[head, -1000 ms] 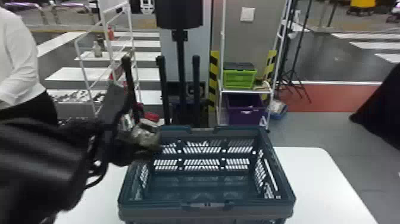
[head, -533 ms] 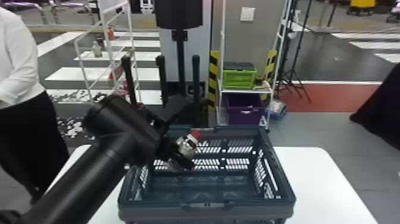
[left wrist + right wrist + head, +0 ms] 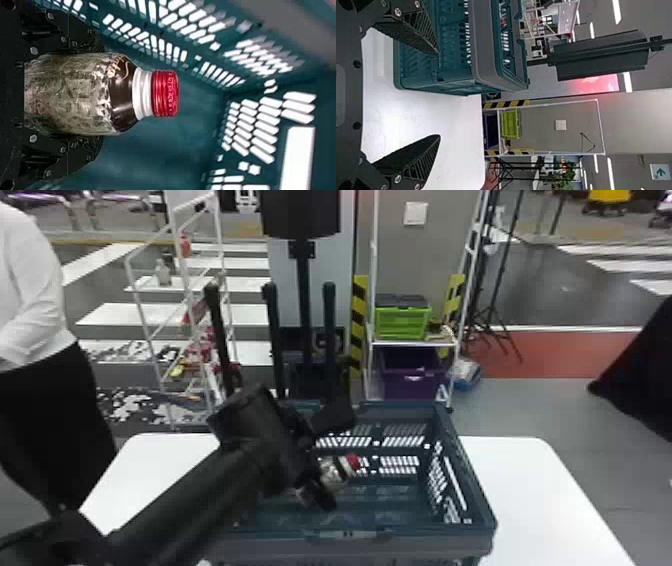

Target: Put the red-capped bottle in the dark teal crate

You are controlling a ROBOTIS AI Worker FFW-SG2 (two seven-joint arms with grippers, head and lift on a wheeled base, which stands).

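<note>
We gripped the red-capped bottle (image 3: 119, 95) by its body in the closed left gripper (image 3: 97, 94), down inside the dark teal crate (image 3: 469, 475), while the right gripper (image 3: 438, 95) stood open.

The dark teal crate (image 3: 430, 542) is opening upward, its walls limiting sideways access. The left arm (image 3: 200, 485) is crossing the left wall and obstructing that side. The left gripper (image 3: 330, 477) and the red-capped bottle (image 3: 79, 95) are occupying space near the middle of the opening. Open room is extending from the bottle's cap to the right wall. Outside that wall, the desk (image 3: 530, 490) is providing open surface for lateral passage.
</note>
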